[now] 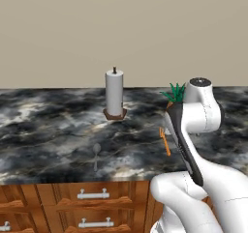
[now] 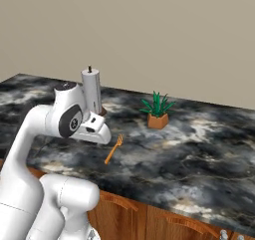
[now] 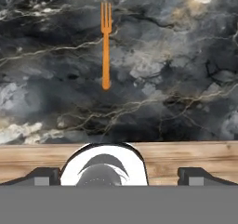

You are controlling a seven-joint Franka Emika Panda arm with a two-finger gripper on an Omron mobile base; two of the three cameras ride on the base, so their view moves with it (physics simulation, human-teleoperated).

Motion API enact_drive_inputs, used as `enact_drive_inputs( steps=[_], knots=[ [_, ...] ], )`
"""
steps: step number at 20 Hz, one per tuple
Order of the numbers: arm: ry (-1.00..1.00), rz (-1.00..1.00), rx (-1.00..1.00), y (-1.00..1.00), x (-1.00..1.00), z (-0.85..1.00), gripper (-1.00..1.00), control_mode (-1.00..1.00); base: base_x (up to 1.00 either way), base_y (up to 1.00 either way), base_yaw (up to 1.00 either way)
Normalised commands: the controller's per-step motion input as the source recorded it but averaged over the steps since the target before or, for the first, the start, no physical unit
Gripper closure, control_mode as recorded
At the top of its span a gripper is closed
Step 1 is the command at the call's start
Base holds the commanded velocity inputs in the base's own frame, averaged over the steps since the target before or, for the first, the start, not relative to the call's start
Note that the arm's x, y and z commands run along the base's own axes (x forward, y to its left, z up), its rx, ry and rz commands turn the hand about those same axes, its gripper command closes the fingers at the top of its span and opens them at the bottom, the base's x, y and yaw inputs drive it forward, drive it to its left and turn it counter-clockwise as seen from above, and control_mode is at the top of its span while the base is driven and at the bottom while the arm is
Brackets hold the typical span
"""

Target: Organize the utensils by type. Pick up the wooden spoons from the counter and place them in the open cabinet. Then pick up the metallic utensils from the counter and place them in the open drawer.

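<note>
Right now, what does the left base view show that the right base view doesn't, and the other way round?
Left base view alone: the grey metal spoon lying near the counter's front edge, and drawer fronts with silver handles below.

Right base view alone: the whole potted plant, pot included, standing clear of the arm.

Both: the marble counter, the paper-towel roll and the orange wooden fork lying flat on the counter, nothing touching it.

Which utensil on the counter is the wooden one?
The orange-brown fork-tined utensil, lying flat nearer the potted plant. The other, the grey metal spoon, is dull grey with an oval bowl and lies near the counter front, below the paper-towel roll.
</note>
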Motion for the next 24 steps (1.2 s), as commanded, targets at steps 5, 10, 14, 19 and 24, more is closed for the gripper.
enact_drive_inputs(
  steps=[5,10,14,19,24],
  knots=[
    [0.0,0.02,-0.02,-0.06,0.23,-0.34,-1.0,-1.0,0.0,0.0,0.0],
    [-0.03,0.0,0.0,-0.01,0.27,-0.3,-1.0,-1.0,0.0,0.0,0.0],
    [0.0,0.0,0.0,0.0,0.41,-0.31,-1.0,-1.0,0.0,0.0,0.0],
    [0.0,0.0,0.0,0.0,0.5,-0.28,-1.0,-1.0,0.0,0.0,0.0],
    [0.0,0.03,0.0,-0.02,0.47,-0.22,-1.0,-1.0,0.0,0.0,0.0]
  ],
)
